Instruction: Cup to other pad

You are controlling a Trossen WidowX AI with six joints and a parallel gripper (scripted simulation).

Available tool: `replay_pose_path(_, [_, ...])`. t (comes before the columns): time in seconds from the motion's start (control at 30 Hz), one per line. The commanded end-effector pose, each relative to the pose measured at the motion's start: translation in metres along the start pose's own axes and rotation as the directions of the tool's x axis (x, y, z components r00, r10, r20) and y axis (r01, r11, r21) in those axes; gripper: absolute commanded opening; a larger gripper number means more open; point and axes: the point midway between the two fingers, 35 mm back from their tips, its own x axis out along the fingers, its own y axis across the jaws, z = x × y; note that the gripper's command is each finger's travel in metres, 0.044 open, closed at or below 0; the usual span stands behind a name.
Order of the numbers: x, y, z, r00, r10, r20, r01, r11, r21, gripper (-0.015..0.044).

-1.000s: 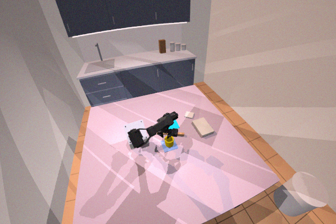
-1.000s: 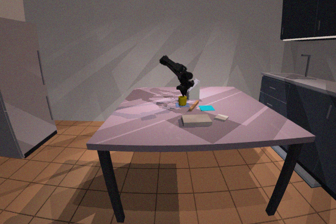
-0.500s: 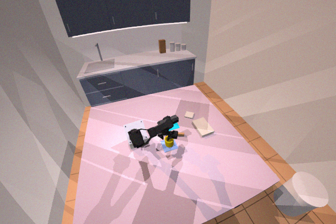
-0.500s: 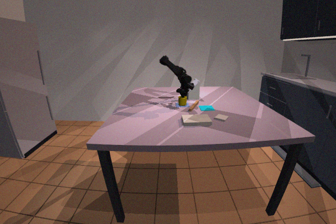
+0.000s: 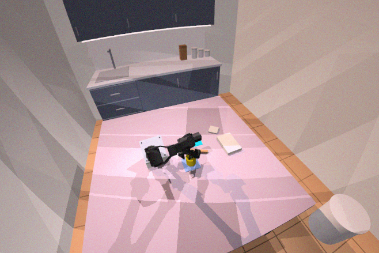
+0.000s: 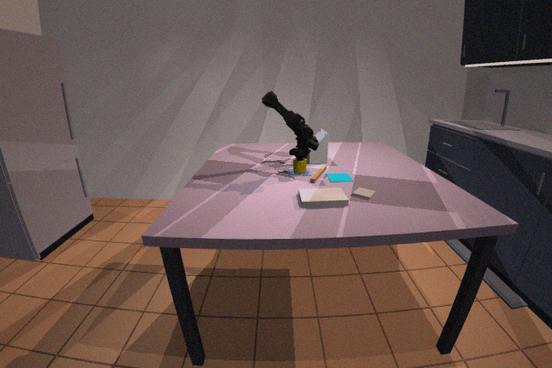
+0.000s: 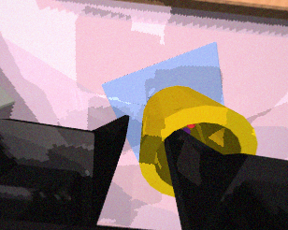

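Yellow cup (image 7: 196, 136) stands on blue pad (image 7: 178, 84); gripper (image 7: 147, 140) half-open, straddling its wall, gripping nothing

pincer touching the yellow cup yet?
Cannot tell. In the wrist view the pincer straddles the cup: one finger overlaps the rim, the other shows a sliver of gap. No view shows contact plainly.

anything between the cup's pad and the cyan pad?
Yes. In the exterior view a wooden stick lies between the light-blue pad under the yellow cup and the cyan pad.
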Motion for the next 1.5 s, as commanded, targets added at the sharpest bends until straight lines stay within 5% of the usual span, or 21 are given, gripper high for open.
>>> replay_pose_path(0.0, [0.0, 0.0, 0.0, 1.0, 0.0, 0.0, 0.0, 1.0, 0.002, 0.0133])
replay_pose_path(0.6, [0.0, 0.0, 0.0, 1.0, 0.0, 0.0, 0.0, 1.0, 0.002, 0.0])
replay_pose_path(1.47, [-0.043, -0.001, 0.003, 1.0, -0.004, -0.001, 0.004, 1.0, -0.007, 0.0])
